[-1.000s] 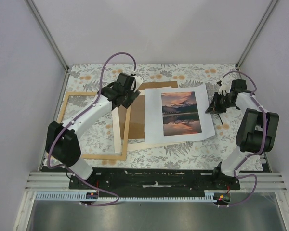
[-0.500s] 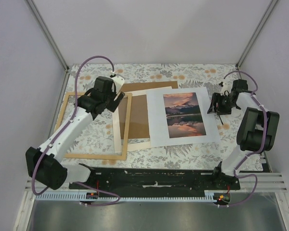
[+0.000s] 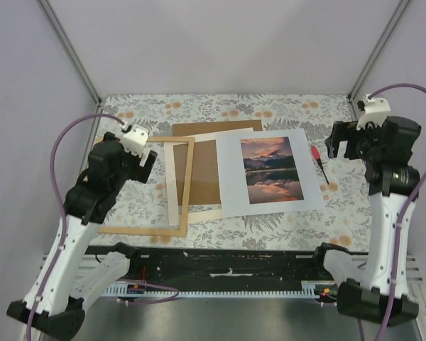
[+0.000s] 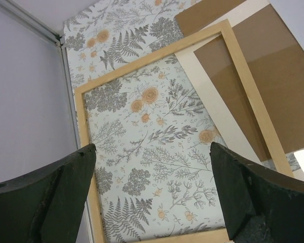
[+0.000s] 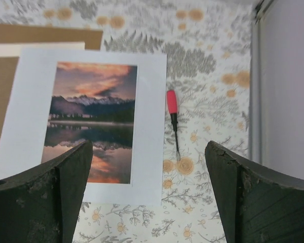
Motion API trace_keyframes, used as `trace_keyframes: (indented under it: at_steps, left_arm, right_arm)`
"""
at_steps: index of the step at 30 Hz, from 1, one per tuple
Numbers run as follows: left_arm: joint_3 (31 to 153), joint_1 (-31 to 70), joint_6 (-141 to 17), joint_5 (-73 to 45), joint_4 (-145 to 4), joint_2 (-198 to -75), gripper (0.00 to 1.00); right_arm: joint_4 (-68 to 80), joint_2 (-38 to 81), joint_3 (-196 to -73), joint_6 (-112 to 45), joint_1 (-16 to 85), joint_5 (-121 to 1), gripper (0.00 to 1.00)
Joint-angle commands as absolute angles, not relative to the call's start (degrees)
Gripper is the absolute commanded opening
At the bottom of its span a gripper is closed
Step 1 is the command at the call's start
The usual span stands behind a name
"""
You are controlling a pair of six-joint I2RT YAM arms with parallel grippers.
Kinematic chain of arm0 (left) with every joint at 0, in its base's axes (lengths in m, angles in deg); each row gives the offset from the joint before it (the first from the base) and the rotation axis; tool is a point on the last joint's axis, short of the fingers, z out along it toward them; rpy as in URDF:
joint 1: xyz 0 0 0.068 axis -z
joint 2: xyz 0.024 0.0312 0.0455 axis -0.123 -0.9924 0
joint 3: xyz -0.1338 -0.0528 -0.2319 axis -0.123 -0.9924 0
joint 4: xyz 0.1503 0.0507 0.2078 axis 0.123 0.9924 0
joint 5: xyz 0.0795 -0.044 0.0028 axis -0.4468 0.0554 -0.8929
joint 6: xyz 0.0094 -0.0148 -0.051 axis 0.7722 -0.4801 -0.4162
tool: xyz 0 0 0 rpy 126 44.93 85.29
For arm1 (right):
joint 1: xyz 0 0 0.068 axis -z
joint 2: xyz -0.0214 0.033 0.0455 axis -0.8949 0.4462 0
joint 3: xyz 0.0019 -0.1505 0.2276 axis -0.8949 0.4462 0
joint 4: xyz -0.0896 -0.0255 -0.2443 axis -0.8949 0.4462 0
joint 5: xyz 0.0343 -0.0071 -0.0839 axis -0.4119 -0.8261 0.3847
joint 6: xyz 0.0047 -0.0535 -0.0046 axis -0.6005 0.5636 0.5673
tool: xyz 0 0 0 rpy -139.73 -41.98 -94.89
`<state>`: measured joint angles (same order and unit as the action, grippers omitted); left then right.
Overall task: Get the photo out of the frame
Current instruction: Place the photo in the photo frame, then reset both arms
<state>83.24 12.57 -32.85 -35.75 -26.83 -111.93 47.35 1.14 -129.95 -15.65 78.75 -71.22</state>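
Observation:
The photo (image 3: 270, 172), a white sheet with a sunset mountain print, lies flat on the flowered table, right of the frame and outside it. Its left edge overlaps a brown board (image 3: 206, 177). The frame (image 3: 187, 181), thin light-tan wooden strips, lies at the left with mostly tablecloth showing through it. My left gripper (image 3: 148, 156) hovers open high over the frame (image 4: 152, 58), nothing between its fingers (image 4: 153, 147). At the right my right gripper (image 3: 339, 144) is raised and open above the photo's (image 5: 91, 116) right edge, and it too holds nothing (image 5: 148, 147).
A cream mat (image 3: 172, 188) lies under the frame's right strip and on the brown board. A second brown board (image 3: 216, 128) sticks out behind them. A red-handled screwdriver (image 3: 318, 158) lies just right of the photo. Walls and metal posts close in the table's sides.
Both arms have pulled back from the middle and risen. Both grippers have opened, the right one from shut. The photo's tilt has straightened and it rests flat.

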Motion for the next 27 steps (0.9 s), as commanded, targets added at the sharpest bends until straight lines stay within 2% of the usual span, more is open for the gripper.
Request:
trace_keyframes:
  at_steps: [1, 6, 14, 22, 27]
  left_arm:
    - [78.0, 11.83, -31.92, -31.83, -27.16, -103.64, 1.0]
    - [74.03, 11.92, -35.16, -33.24, -29.45, -96.25, 1.0]
    - [71.13, 9.2, -37.45, -31.83, -30.95, -84.73, 1.0]
    - [68.32, 3.49, -37.97, -29.12, -33.58, -79.46, 0.97]
    - [68.4, 0.5, -38.68, -25.06, -33.06, -76.99, 0.96]
  right_arm:
    - [53.35, -7.93, -134.03, -14.94, 79.06, -72.46, 0.98]
    - [53.8, -18.22, -133.52, -14.07, 79.06, -74.32, 0.98]
    - [45.73, -39.12, -121.84, -15.55, 79.06, -70.28, 0.98]
    - [40.36, -57.24, -114.18, -21.0, 78.97, -67.82, 0.98]
    - [38.33, -63.23, -113.12, -22.32, 79.06, -65.97, 0.98]
